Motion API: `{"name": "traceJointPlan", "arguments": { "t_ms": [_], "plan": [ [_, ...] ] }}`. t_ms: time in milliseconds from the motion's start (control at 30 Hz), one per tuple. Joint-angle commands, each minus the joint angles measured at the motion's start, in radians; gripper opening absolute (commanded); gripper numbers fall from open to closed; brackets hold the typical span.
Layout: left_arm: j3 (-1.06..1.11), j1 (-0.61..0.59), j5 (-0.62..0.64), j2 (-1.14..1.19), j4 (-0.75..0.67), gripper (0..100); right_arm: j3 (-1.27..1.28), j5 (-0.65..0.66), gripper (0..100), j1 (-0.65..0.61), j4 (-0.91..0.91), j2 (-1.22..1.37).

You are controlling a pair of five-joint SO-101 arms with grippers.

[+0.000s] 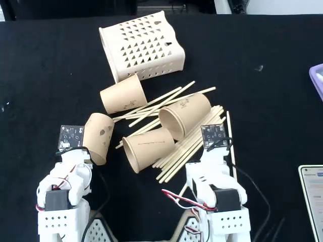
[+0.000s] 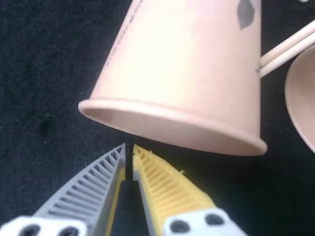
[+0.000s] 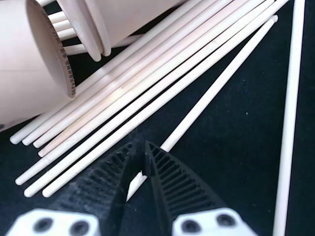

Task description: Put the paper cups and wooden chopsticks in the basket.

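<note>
The white lattice basket point(image 1: 141, 45) lies on its side at the back of the black table. Four brown paper cups lie on their sides: one point(image 1: 123, 94) just in front of the basket, one point(image 1: 98, 137) at the left, and two point(image 1: 149, 148) point(image 1: 185, 115) on top of the scattered wooden chopsticks point(image 1: 192, 143). My left gripper point(image 2: 129, 147) is shut with nothing in it, its tips just short of the rim of the left cup point(image 2: 187, 73). My right gripper point(image 3: 142, 146) is shut too, over a single chopstick point(image 3: 221, 83) beside the bundle point(image 3: 147, 88).
A purple object point(image 1: 317, 78) shows at the right edge and a phone-like device point(image 1: 313, 196) lies at the front right. One lone chopstick point(image 1: 230, 136) lies beside the right arm. Bare black cloth stretches to the far left and far right.
</note>
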Motion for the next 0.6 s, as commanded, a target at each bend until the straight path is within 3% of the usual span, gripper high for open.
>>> {"name": "traceJointPlan", "arguments": {
  "t_ms": [0, 100, 267, 467, 567],
  "plan": [
    [0.022, 0.007, -0.006, -0.003, 0.006, 3, -0.004, 0.003, 1.5, 0.008, -0.032, -0.094],
    [0.022, 0.007, -0.006, -0.003, 0.006, 3, -0.082, 0.003, 1.5, 0.015, -0.103, -0.094],
    [0.022, 0.007, -0.006, -0.003, 0.006, 3, -0.458, 0.006, 1.5, 0.015, -0.124, -0.094],
    [0.022, 0.007, -0.006, -0.003, 0.006, 3, -0.826, 0.290, 1.6, 0.008, -0.250, -0.091],
    [0.022, 0.007, -0.006, -0.003, 0.006, 3, -0.935, 0.249, 3.4, -0.012, -0.324, -0.061]
  ]
}}
